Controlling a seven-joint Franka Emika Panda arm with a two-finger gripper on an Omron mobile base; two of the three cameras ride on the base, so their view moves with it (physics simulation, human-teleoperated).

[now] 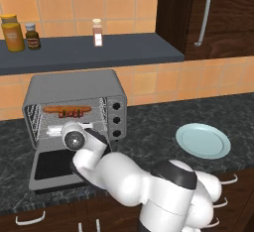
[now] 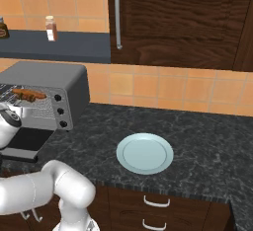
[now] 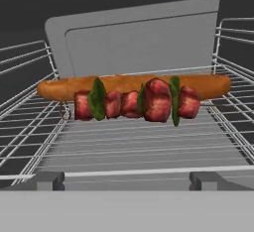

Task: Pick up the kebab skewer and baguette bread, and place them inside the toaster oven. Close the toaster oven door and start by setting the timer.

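Setting: kitchen with orange tiled wall, dark speckled counter (image 1: 149, 137), dark shelf (image 1: 89, 52) bearing jars.
Toaster oven (image 1: 74, 85): grey box at the counter's left; three black knobs (image 1: 117, 119) in a column on its right panel.
Toaster oven door (image 1: 54, 166): dropped flat, reaching to the counter's front edge.
Baguette bread (image 3: 129, 85): lying crosswise on the wire rack (image 3: 139, 142), toward the back wall.
Kebab skewer (image 3: 136, 102): just in front of the baguette, parallel; touching cannot be told.
Hand (image 3: 127, 180): released, fingertips spread at the rack's front edge, grasping nothing.
Open room: bare rack before the skewer; pale blue plate (image 1: 203, 140) right of the oven, well apart.
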